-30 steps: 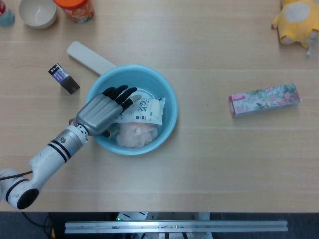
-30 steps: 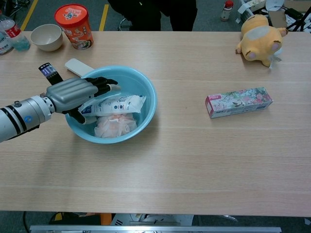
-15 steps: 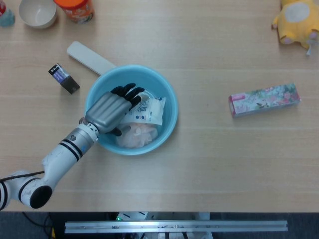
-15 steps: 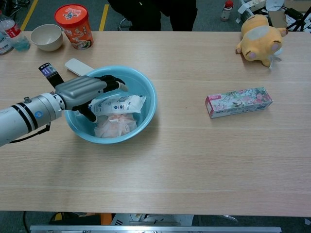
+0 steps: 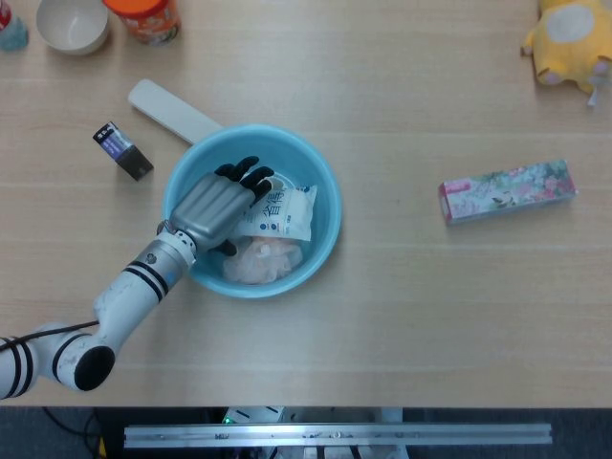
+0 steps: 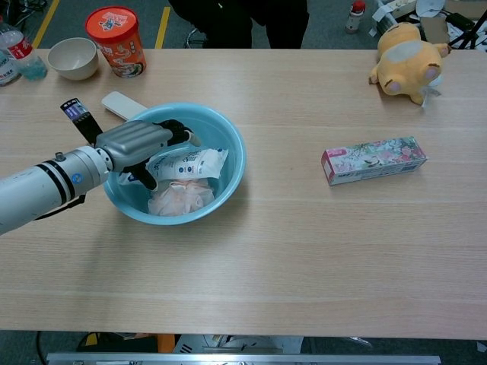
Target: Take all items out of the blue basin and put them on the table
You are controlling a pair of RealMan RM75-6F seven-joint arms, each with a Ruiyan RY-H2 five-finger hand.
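Blue basin (image 5: 320, 232) at the table's nine o'clock side holds a white packet (image 5: 282, 212) and a pink mesh puff (image 5: 260, 260); nothing looks removed yet. Left hand (image 5: 212, 204) reaches in over the packet; whether it grips, I cannot tell. Right hand is unseen.

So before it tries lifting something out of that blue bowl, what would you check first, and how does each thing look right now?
1. Left hand inside the blue basin: ok.
2. Fingers over the white packet: ok, they reach its left end.
3. Firm hold on the packet: cannot tell; the hand hides the contact.
4. Pink mesh pouf free of the packet: cannot tell; the packet lies partly over it.
5. Bare table to set things on: ok, right of the basin.
6. Right hand ready: cannot tell, not in view.
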